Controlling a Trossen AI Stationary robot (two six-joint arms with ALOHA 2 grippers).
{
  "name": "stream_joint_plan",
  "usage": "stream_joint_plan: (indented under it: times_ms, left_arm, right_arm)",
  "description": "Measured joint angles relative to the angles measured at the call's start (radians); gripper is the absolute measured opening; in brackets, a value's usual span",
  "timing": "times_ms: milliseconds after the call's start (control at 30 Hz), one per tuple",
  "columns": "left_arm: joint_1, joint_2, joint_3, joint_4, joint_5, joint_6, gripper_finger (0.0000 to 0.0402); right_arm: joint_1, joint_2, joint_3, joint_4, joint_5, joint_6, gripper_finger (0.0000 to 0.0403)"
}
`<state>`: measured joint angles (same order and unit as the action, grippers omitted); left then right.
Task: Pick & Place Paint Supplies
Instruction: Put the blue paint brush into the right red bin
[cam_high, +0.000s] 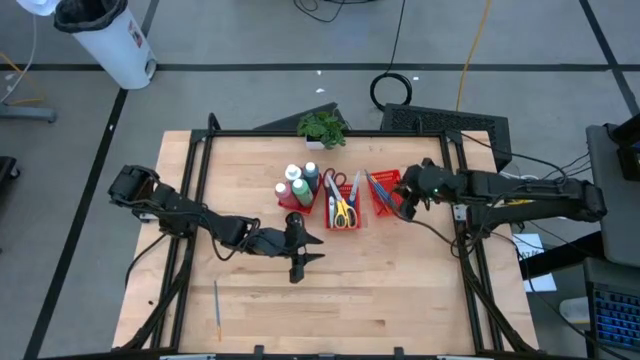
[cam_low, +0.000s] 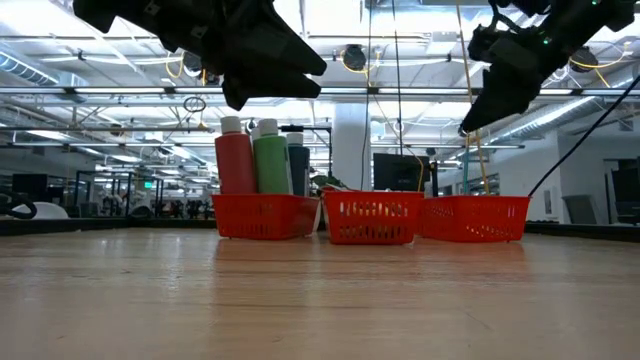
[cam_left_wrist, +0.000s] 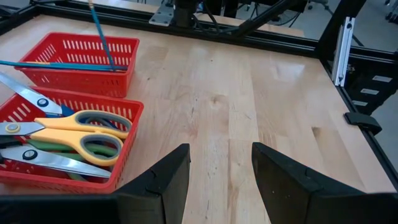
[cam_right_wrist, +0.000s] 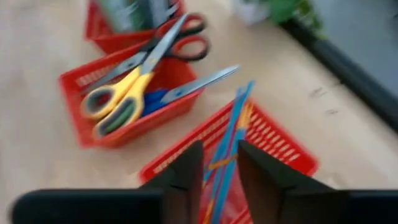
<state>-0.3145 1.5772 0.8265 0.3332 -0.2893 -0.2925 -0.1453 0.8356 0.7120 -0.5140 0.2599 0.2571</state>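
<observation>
While my right pincer (cam_high: 409, 203) hung over the brushes (cam_right_wrist: 227, 149) in the end tray (cam_right_wrist: 273, 146), fingers slightly parted, my left pincer (cam_high: 300, 245) hovered half-open, empty, above the table (cam_high: 400, 290).

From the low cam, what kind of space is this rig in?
Looks like an industrial lab or workshop hall: exposed ceiling trusses with strip lights, monitors at benches behind the table, and taped lines on a grey concrete floor.

Yellow scissors (cam_left_wrist: 74, 134) in red tray (cam_left_wrist: 93, 180), open left claw (cam_left_wrist: 219, 177) beside.
</observation>
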Motion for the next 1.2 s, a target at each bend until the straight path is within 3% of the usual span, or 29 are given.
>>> stream_joint_plan:
  times_ms: [233, 367, 500, 667, 833, 933, 1100, 1200]
  left_arm:
    - [0.000, 0.000, 0.000, 0.000, 0.000, 0.000, 0.0177]
    - [0.000, 0.000, 0.000, -0.014, 0.006, -0.001, 0.0177]
    - [-0.018, -0.015, 0.000, -0.124, 0.087, -0.079, 0.0177]
    - [-0.100, -0.044, 0.000, -0.414, 0.216, -0.363, 0.0177]
    - [-0.241, -0.041, 0.000, -0.641, 0.315, -0.885, 0.0177]
    - [-0.329, -0.039, 0.000, -0.670, 0.359, -1.132, 0.0177]
    - [-0.443, -0.039, 0.000, -0.670, 0.388, -1.378, 0.0177]
    - [-0.483, -0.039, 0.000, -0.679, 0.490, -1.467, 0.0177]
  right_arm:
    - [0.000, 0.016, 0.000, 0.136, 0.189, -0.151, 0.0187]
    - [0.001, 0.025, 0.000, 0.236, 0.179, -0.223, 0.0228]
    - [0.010, 0.025, 0.000, 0.264, 0.116, -0.202, 0.0249]
    - [0.048, 0.025, -0.001, 0.255, 0.102, -0.163, 0.0251]
    - [0.087, 0.025, -0.005, 0.271, 0.102, -0.164, 0.0240]
    - [0.099, 0.025, -0.005, 0.284, 0.103, -0.164, 0.0234]
    - [0.103, 0.025, -0.005, 0.323, 0.103, -0.163, 0.0227]
    - [0.103, 0.025, -0.005, 0.327, 0.104, -0.151, 0.0227]
